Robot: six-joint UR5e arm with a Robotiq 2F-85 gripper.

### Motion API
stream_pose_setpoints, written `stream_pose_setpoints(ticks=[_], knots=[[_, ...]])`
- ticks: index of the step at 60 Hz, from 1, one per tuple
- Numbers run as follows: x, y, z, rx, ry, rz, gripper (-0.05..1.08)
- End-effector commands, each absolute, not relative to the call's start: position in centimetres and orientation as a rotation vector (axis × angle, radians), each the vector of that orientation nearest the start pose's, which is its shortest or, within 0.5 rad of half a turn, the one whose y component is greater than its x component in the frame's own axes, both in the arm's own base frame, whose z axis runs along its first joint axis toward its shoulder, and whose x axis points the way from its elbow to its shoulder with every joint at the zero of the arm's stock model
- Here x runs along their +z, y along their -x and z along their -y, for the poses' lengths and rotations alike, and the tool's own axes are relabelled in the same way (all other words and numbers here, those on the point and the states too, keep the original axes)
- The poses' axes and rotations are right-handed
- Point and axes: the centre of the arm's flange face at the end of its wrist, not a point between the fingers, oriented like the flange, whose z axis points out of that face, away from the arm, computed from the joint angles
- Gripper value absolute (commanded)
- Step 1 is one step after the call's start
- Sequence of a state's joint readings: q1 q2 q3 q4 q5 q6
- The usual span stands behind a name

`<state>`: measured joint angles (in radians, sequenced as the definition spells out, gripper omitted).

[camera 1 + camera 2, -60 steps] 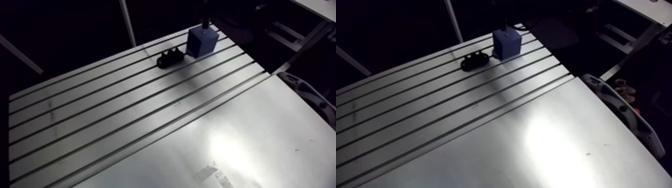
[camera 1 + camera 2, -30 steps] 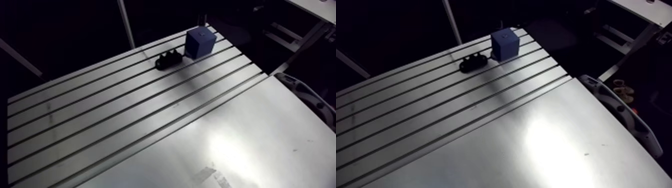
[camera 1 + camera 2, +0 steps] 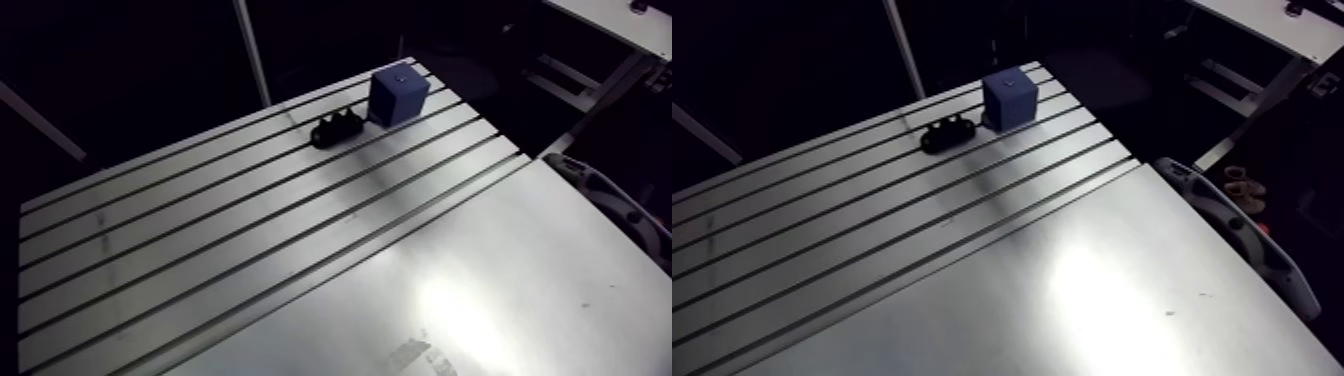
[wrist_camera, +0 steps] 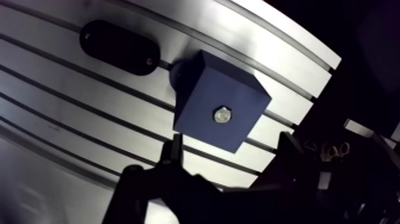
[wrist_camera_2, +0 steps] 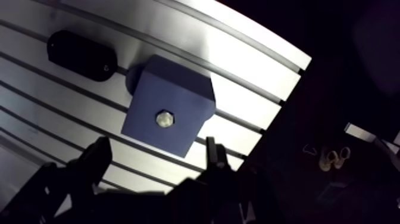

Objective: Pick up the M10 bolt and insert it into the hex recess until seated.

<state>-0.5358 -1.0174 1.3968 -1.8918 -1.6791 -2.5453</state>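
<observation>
bolt: 1. The hex head (image 4: pixel 222 114) shows at the centre of the blue block's top face, set down into it and not in my jaws. Can't tell how deep it sits.
blue block: 1 cube (image 3: pixel 400 95), upright on the slotted part of the bench near its far corner.
jaws: released. 2 fingers (image 5: pixel 95 161) are spread with nothing clamped between them. In the wrist view the block and bolt lie just ahead of the tips, and I see no contact.
black piece: 1 flat oval (image 3: pixel 336 127) on the slots just beside the block. It has 2 small bright spots on top.
bench: 1 (image 3: pixel 200 230). Slotted aluminium on the block's side, with a smooth plate next to it.
</observation>
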Motion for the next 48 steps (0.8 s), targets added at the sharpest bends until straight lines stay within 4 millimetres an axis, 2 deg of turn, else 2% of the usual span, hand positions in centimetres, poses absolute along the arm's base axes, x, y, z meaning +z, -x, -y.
stream_pose_setpoints(ticks=[1, 10, 30, 37, 48], knots=[[27.6, 64.7, -24.4, 0.070, 0.420, -3.003, 0.94], [27.2, 64.9, -24.2, 0.028, 0.394, -3.020, 1.05], [26.5, 64.8, -24.7, -0.021, 0.308, -3.043, 1.04], [26.5, 64.3, -25.9, -0.017, 0.198, -3.051, 1.05], [25.8, 64.0, -26.4, -0.020, 0.119, -3.043, 1.06]])
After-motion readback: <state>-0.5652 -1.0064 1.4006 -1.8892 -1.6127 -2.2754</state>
